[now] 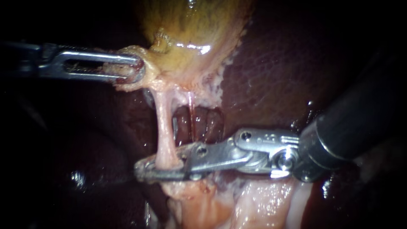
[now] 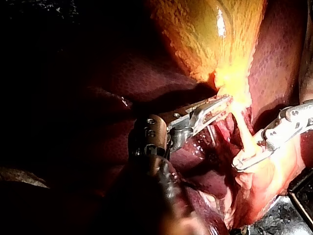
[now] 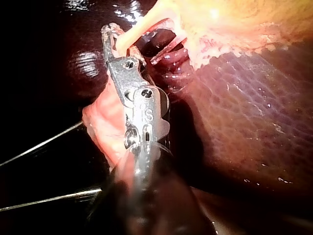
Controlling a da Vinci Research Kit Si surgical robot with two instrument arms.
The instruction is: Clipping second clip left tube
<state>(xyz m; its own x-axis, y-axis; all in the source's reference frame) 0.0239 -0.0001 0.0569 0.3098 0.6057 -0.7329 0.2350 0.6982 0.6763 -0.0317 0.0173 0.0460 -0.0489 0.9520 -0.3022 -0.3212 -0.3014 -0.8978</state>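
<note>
The left tube [image 1: 163, 127] was a pale, pinkish-tan strand, glistening and pulled taut. It hung almost straight down from the whitish tissue at the lower end of the yellow gallbladder [image 1: 190, 34], thin along its middle and broader toward its foot. There it passed between the jaws of the right instrument [image 1: 142, 169], which lay across it and pressed on it from both sides, just above the pale, fleshy tissue into which it ran.
</note>
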